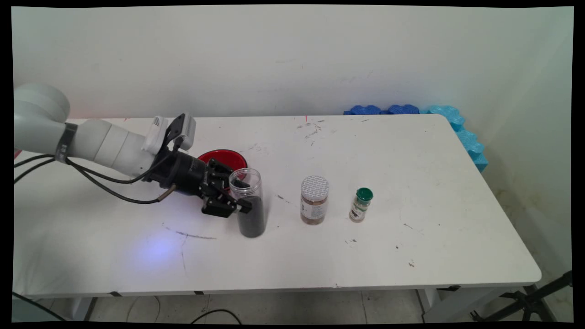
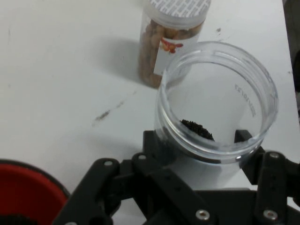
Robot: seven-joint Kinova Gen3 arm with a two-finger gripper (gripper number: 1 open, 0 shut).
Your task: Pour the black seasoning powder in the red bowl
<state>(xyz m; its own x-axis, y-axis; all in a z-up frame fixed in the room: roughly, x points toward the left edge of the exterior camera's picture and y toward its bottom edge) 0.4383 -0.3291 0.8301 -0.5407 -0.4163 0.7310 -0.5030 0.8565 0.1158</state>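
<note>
— Counting from the near side, how many containers stand on the white table (image 1: 434, 183)?

— Three: one open clear jar (image 1: 249, 203) part filled with dark grains, one brown-filled jar (image 1: 314, 199) with a white lid, and one small green-capped spice bottle (image 1: 361, 204), in a row.

— And the gripper (image 1: 237, 196)?

— Its fingers clasp the open clear jar on both sides. Behind it lies one red bowl (image 1: 225, 160).

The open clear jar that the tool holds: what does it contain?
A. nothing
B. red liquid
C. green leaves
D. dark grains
D: the clear jar, gripped by the tool, has no lid, and dark grains fill its lower part in both views.
</note>
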